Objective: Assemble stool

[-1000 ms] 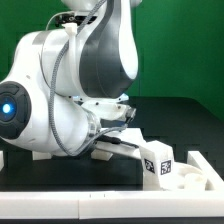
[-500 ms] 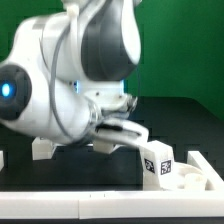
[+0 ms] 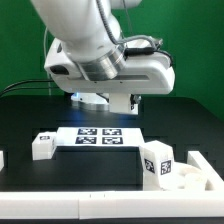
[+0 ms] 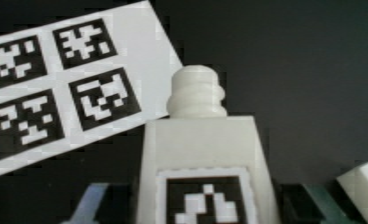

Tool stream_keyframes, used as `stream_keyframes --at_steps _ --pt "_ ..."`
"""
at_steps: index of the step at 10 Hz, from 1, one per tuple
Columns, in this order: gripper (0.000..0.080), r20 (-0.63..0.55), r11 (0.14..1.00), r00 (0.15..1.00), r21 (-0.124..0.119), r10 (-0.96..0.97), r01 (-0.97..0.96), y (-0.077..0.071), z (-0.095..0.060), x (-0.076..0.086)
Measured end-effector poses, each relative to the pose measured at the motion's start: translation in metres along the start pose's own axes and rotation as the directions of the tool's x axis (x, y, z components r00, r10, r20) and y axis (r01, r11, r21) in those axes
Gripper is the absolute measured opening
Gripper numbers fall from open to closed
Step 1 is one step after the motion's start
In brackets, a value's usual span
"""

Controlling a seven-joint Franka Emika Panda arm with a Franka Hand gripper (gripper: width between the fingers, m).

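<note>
In the wrist view a white stool leg [image 4: 199,150] with a ribbed peg tip and a black-and-white tag sits between my gripper's [image 4: 207,205] two bluish fingers [image 4: 101,200], held well above the table. In the exterior view my gripper [image 3: 135,101] hangs high over the black table; the held leg is hard to make out there. A second small leg [image 3: 42,146] lies at the exterior view's left. A tagged leg [image 3: 157,163] stands next to the white seat [image 3: 195,178] at the exterior view's lower right.
The marker board [image 3: 98,137] lies flat mid-table under the arm and shows in the wrist view [image 4: 65,85]. A white ledge [image 3: 60,205] runs along the front edge. Another white part's corner [image 4: 362,190] shows beside the held leg.
The arm was low over the table, covering the marker board. It has risen and swung up, carrying the leg, and the marker board is uncovered.
</note>
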State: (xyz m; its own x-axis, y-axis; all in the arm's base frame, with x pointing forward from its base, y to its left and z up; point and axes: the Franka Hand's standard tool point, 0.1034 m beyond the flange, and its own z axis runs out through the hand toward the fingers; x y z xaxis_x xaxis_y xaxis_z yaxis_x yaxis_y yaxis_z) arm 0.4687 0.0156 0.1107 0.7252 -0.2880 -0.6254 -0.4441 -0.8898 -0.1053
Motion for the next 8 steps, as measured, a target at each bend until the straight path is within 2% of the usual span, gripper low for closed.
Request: stream_keyframes --at_steps 1,2,3,4,5,6,7,8 --pt "0.0333 -0.048 1.0 0.999 0.003 -0.004 0.004 -0.002 -0.002 0.0" --pt "0.0333 -0.135 1.0 0.991 -0.005 -0.002 0.001 -0.007 -0.006 0.004" --pt "0.0333 -0.224 0.997 0.974 -0.074 -0.026 0.009 -0.025 -0.016 0.003" --pt "0.0333 -0.303 0.992 0.947 -0.095 -0.104 0.079 -0.048 -0.028 0.007" --pt "0.0333 -0.391 0.984 0.905 -0.121 -0.166 0.128 -0.063 -0.043 0.016" --pt "0.0333 -0.413 0.973 0.884 -0.164 -0.218 0.163 -0.073 -0.045 0.017" --pt "0.0333 -0.463 0.965 0.85 -0.184 -0.251 0.184 -0.082 -0.046 0.02" --pt "0.0333 -0.505 0.967 0.826 -0.177 -0.25 0.184 -0.081 -0.046 0.021"
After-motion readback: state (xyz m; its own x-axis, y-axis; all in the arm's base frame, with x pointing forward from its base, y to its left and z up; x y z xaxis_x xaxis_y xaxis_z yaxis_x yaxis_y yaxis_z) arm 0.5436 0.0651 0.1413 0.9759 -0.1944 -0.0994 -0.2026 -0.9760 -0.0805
